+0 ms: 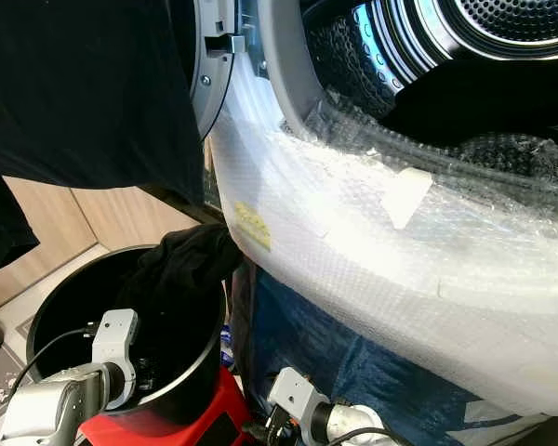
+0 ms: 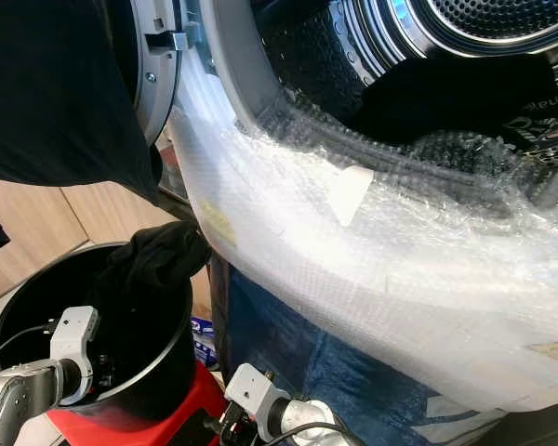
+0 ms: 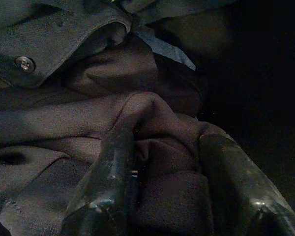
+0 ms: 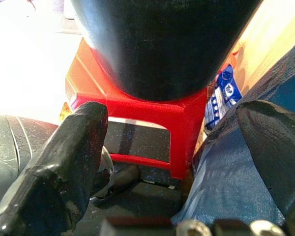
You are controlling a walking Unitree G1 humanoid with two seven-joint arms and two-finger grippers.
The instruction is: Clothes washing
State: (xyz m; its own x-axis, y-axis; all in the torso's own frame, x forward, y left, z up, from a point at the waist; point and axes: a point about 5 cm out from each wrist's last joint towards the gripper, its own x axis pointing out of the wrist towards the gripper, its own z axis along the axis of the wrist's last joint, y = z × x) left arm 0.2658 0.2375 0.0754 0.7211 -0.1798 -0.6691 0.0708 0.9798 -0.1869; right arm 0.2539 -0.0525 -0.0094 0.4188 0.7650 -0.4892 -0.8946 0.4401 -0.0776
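- The left claw (image 3: 162, 191) is down inside a black bucket (image 1: 181, 376), its two fingers (image 3: 105, 182) spread with a fold of dark brownish cloth (image 3: 152, 142) bunched between them; whether they pinch the fold tightly cannot be told.
- More clothes lie in the bucket around that fold, among them a grey-green garment with a metal button (image 3: 24, 63).
- One dark garment (image 1: 191, 260) hangs over the bucket's rim on the side nearest the washing machine.
- The bucket stands on a red plastic stool (image 4: 137, 113).
- The right claw (image 4: 172, 162) hangs low beside the stool, its fingers (image 4: 69, 162) spread wide with nothing between them; it points at the stool's legs and the bucket's underside.
- A blue cloth (image 4: 236, 167) hangs just beside the right claw, below the front of the machine.
- The washing machine's front is wrapped in bubble wrap (image 1: 353, 242), with a yellow label (image 1: 253, 226) on it.
- The drum opening (image 1: 502, 37) stands open above, shiny metal inside, and a dark piece of clothing (image 2: 446, 93) lies at its lower edge.
- A large black cloth (image 1: 84, 93) hangs at the upper left, before the grey door (image 1: 214, 65).
- A blue-and-white packet (image 4: 221, 96) lies on the floor behind the stool.
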